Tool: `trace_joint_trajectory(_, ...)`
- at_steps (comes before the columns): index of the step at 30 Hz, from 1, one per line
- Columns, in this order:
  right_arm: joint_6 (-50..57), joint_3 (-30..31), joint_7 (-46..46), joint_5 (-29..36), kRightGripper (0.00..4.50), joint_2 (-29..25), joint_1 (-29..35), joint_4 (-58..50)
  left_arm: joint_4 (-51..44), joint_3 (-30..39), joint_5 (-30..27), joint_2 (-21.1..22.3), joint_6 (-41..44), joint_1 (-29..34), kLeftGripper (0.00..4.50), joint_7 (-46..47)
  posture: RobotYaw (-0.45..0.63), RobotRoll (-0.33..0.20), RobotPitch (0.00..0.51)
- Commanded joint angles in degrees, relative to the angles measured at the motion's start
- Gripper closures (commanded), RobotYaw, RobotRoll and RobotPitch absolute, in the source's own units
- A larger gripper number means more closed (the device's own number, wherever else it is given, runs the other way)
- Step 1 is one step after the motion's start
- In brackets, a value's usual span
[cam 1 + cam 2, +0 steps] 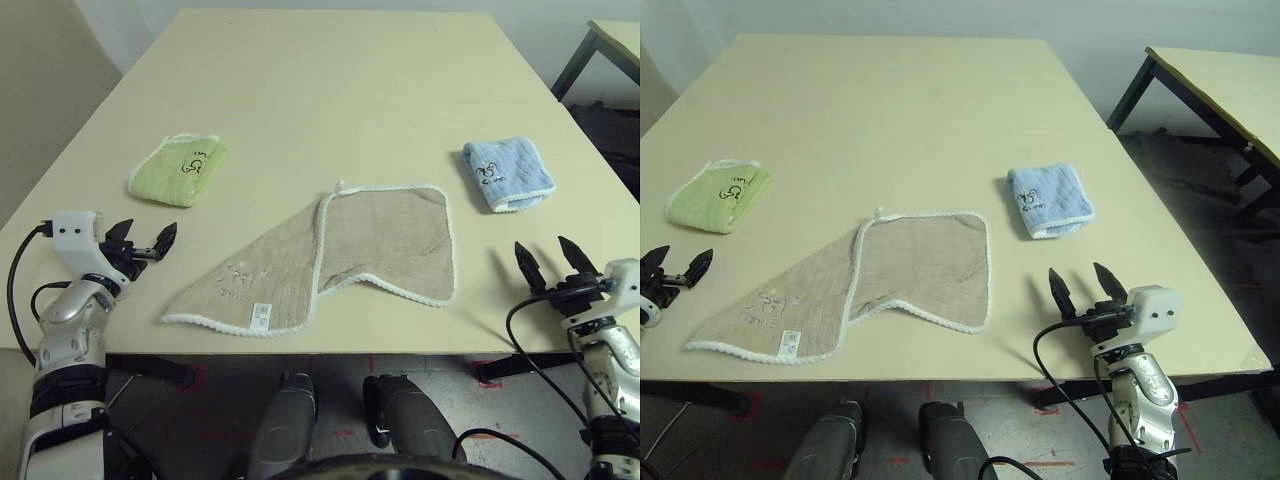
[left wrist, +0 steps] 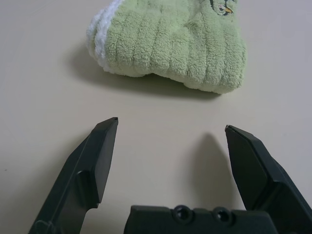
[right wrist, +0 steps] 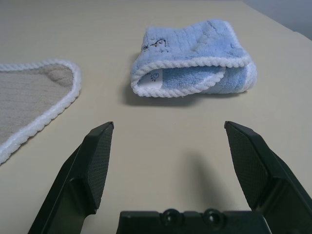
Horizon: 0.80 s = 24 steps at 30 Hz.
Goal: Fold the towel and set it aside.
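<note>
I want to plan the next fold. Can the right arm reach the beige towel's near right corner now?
Probably yes. The right end effector is open, and bare table lies between it and the beige towel. The blue towel sits farther back, out of the way.
</note>
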Motion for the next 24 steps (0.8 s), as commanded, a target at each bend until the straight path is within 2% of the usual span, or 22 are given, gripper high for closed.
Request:
trace_joint_trajectory(1, 0.35, 0.06, -0.05, 0.48, 0.04, 0.37, 0.35, 0.6, 0.94, -0.56, 0.73, -0.04, -0.14, -0.07, 0.0, -0.06, 0.06, 0.0, 0.131)
trace_joint_trajectory(13, 0.99, 0.42, 0.84, 0.76, 0.04, 0.02, 0.38, -0.27, 1.06, 0.11, 0.38, 0.66, -0.2, 0.0, 0.0, -0.52, 0.06, 0.0, 0.127)
trace_joint_trajectory(17, 3.05, 1.39, 4.14, 1.84, 0.04, -1.14, 1.92, -4.4, -1.7, 1.32, -3.72, 1.2, 0.35, 0.49, 0.0, -6.44, 0.06, 0.0, 0.124)
trace_joint_trajectory(24, 6.99, 3.13, 4.99, 2.13, 0.04, -2.05, 2.26, -12.16, -10.88, 0.3, -12.38, 2.52, 5.39, 2.8, 0.0, -23.41, 0.06, 0.0, 0.123)
